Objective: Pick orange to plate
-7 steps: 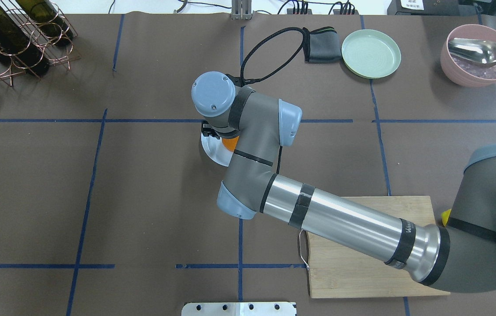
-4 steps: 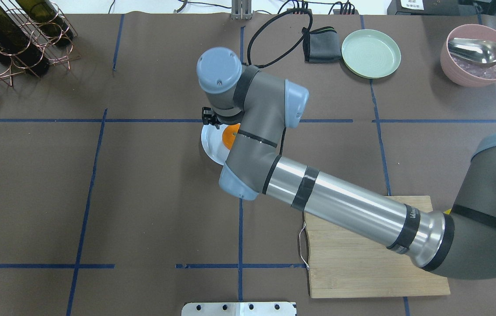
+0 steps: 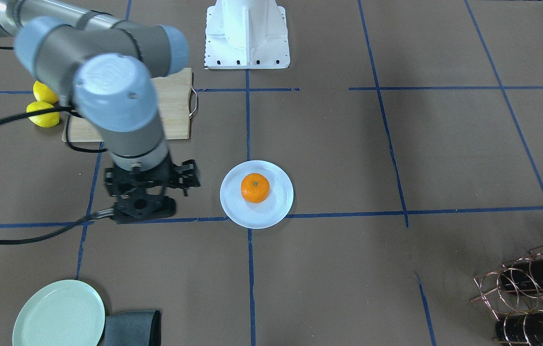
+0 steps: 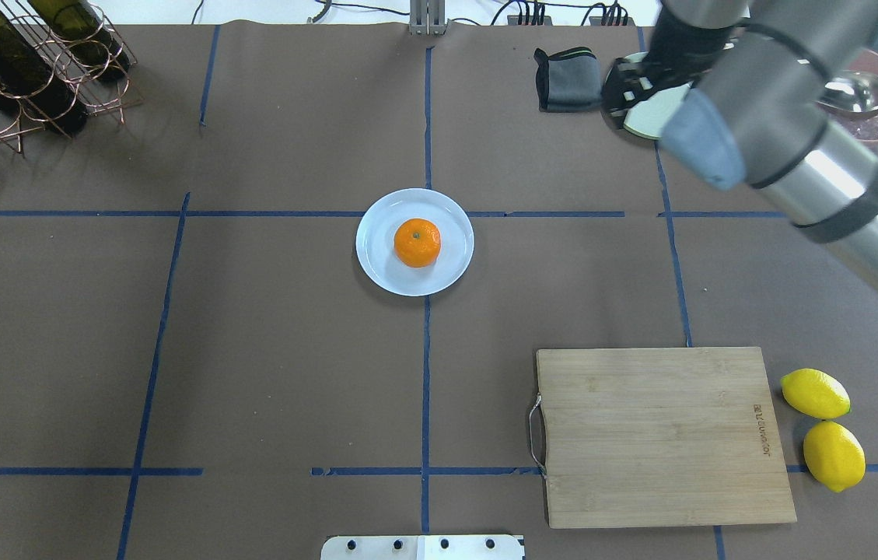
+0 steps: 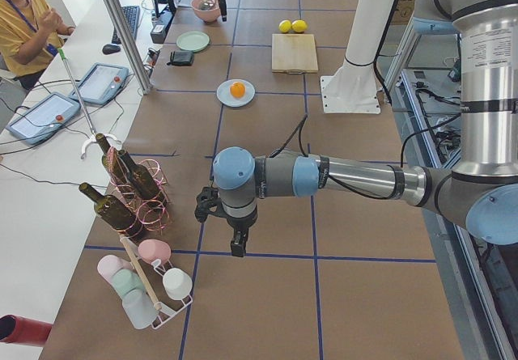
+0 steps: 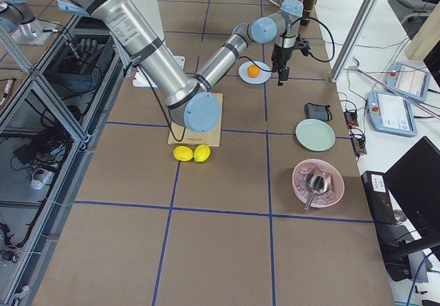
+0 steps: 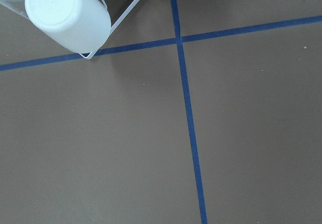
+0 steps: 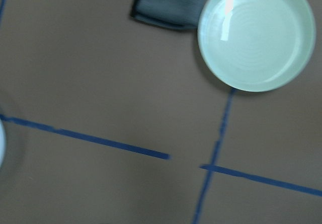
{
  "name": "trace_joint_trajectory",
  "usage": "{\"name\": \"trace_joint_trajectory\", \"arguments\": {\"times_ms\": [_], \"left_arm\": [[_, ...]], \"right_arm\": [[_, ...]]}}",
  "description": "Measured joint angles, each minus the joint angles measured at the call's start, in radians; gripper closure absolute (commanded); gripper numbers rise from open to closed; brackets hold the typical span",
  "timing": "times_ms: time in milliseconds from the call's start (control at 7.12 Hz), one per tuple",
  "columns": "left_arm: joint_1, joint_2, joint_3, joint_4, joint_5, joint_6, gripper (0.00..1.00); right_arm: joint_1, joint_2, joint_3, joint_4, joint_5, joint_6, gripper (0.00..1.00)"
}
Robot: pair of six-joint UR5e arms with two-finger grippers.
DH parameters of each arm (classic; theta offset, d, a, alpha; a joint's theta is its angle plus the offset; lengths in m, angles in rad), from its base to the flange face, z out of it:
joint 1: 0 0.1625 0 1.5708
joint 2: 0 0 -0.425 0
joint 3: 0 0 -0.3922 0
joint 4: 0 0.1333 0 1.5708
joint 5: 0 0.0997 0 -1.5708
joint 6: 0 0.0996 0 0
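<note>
Orange: the small, round, bright-orange fruit (image 4: 417,243) sat near the middle of the round white plate (image 4: 380,263), its stem dimple facing up. Nothing was touching it.
Plate: it lay flat on the brown, paper-covered surface (image 4: 252,350), at a crossing of blue tape lines.
Right hand: the right hand (image 3: 152,180) hung over the surface clear of the white plate, on the side toward the pale green plate (image 3: 58,315) and the folded grey cloth (image 3: 132,327). Its fingers looked spread wide, and we saw nothing between them.
Left hand: the left hand (image 5: 235,235) hung far down the surface beside a white wire rack of pastel cups (image 5: 150,283). It was wide open.
Other fruit: two yellow lemons (image 4: 815,393) lay beside the wooden cutting board (image 4: 660,435), well apart from the white plate.
Done: we judged the pick and the placing complete, since the orange rested on the right plate with no hand on it.
Left: we saw nothing of the task itself outstanding; at most the right arm might need to be parked.
</note>
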Motion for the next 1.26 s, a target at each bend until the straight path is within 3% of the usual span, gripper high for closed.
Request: {"name": "trace_joint_trajectory", "arguments": {"times_ms": [140,561,842,1263], "left_arm": [[0.000,-0.003,0.000,0.000,-0.006,0.000,0.00],[0.001,-0.009,0.008,-0.001,-0.010,0.001,0.00],[0.000,-0.010,0.011,-0.002,-0.012,0.003,0.00],[0.000,-0.007,0.011,-0.001,-0.010,0.002,0.00]], "right_arm": [[0.109,-0.131,0.061,-0.007,0.036,-0.209,0.00],[0.362,-0.404,0.089,0.000,0.111,-0.609,0.00],[0.460,-0.570,0.093,0.015,0.115,-0.661,0.00],[0.487,-0.729,0.071,0.173,0.121,-0.630,0.00]]}}
